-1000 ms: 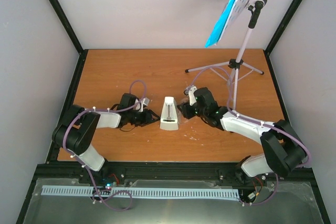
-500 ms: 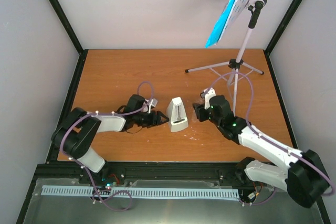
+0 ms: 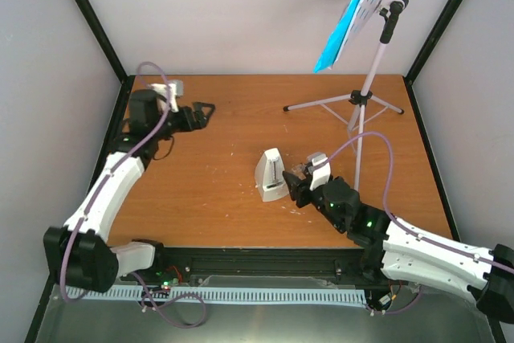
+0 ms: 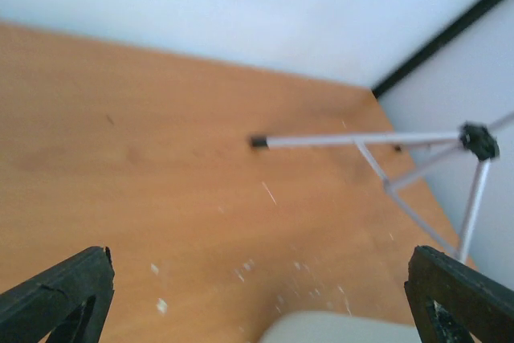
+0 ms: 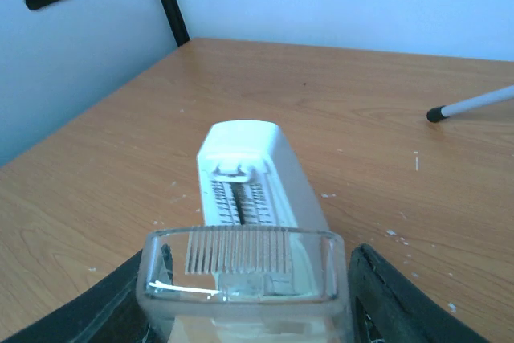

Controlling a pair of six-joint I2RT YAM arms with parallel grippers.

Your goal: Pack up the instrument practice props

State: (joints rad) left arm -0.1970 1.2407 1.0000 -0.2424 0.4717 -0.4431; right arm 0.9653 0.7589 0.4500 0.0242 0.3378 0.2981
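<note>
Right wrist view has the right fingers [image 5: 384, 299] pinching the clear plastic cover [image 5: 241, 271] at the near end of the small white pyramid-shaped metronome [image 5: 245, 170], whose scale marks are too fine to read, mid orange wooden tabletop [image 3: 201, 182]. Near the far-left corner the left fingers [image 4: 56, 295] are spread wide; bright blue and white sheet-music pages [image 3: 344, 31] sit on the white tripod music stand [image 3: 371, 70], far right.

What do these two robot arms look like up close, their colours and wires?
Both the left arm and the right arm have smooth white shells between chunky black joints. A thin lilac cable loops loosely along each. The left gripper and right gripper each have two black fingers, with a small white camera block at the wrist.
</note>
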